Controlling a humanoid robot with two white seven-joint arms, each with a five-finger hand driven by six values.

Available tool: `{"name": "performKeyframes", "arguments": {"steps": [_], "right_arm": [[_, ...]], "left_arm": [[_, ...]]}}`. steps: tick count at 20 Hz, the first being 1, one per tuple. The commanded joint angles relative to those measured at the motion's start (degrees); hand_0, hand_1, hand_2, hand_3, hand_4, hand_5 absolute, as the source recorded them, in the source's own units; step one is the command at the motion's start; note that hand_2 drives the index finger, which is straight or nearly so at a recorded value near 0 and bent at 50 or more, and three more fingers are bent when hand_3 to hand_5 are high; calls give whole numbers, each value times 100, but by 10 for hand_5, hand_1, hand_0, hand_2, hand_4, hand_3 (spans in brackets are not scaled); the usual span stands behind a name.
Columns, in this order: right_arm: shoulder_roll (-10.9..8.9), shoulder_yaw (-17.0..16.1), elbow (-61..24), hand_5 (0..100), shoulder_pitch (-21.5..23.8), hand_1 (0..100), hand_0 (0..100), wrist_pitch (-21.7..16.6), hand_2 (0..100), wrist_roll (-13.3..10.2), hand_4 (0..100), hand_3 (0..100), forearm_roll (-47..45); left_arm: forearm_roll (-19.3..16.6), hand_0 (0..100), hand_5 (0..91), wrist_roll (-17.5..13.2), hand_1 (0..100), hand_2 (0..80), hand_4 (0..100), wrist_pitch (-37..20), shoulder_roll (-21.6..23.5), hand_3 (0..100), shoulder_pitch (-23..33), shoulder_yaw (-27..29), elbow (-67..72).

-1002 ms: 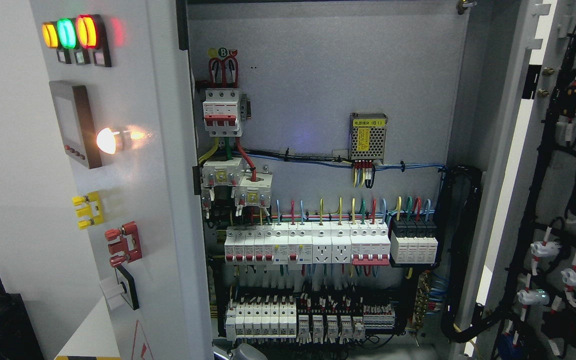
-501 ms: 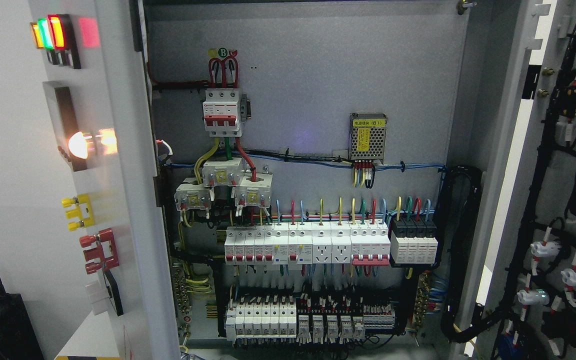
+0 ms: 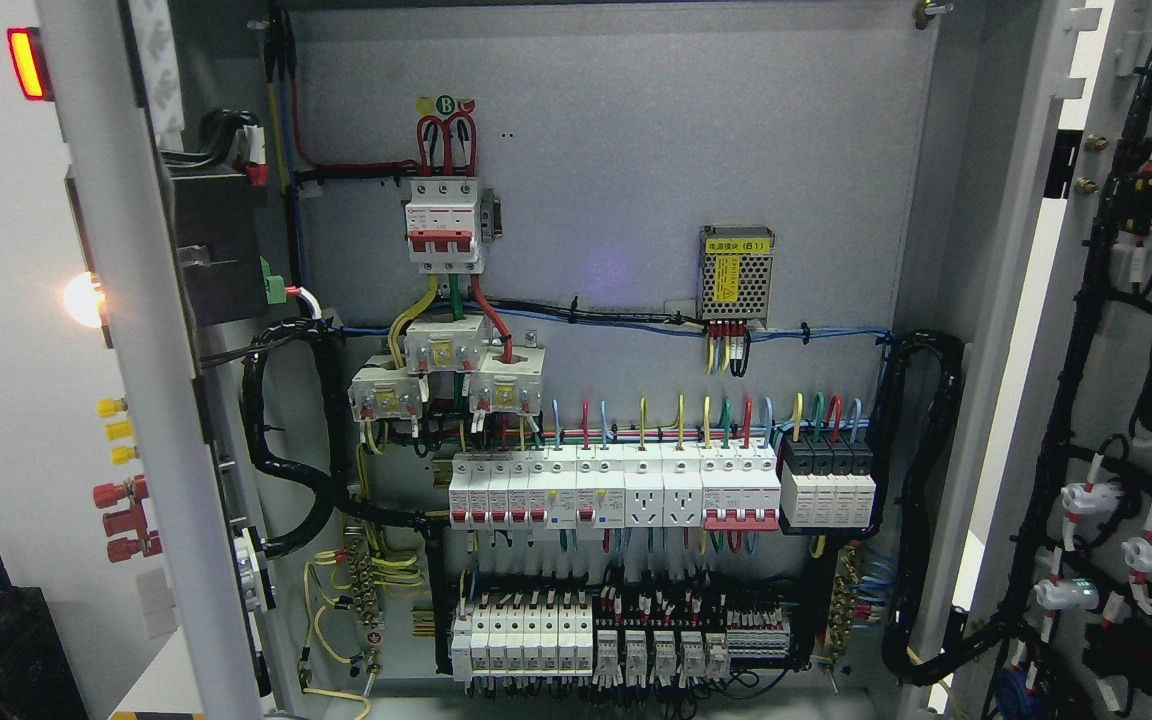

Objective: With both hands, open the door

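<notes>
At the left edge of the frame: the left door [image 3: 151, 400] stands nearly edge-on to the camera, swung far out, so only a thin slice of its front shows.
Door front: a red indicator lamp [image 3: 26, 62] at the upper left, a glowing white lamp [image 3: 83, 299] below it, then yellow terminals [image 3: 113, 431] and red terminals [image 3: 122, 506], all seen side-on because the panel is turned away.
Door back: a black cable bundle [image 3: 281, 440] loops from the door to the cabinet, slack enough to let the door swing.
Right door [image 3: 1126, 380]: at the right of the frame, also wide open, its inner wiring harness facing the camera.
Cabinet interior: fully exposed between the two doors; a red-handled main breaker [image 3: 446, 222] at upper centre, a mesh-cased power supply [image 3: 735, 272] to its right, a row of circuit breakers [image 3: 661, 486] across the middle.
Hands: neither robot hand nor arm appears, so whether they are open or gripping cannot be told.
Task stage: the left door is still being swung further open.
</notes>
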Motion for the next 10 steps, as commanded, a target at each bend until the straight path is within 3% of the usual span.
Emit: {"name": "performKeyframes", "arguments": {"steps": [1, 10], "right_arm": [[161, 258, 69, 0, -54, 0, 0, 5, 0, -9, 0, 0, -3], [161, 460, 78, 0, -97, 0, 0, 5, 0, 0, 0, 0, 41]], "left_arm": [[0, 0, 0, 1, 0, 0, 33, -4, 0, 0, -79, 0, 0], [0, 0, 0, 1, 0, 0, 33, 5, 0, 0, -79, 0, 0]]}}
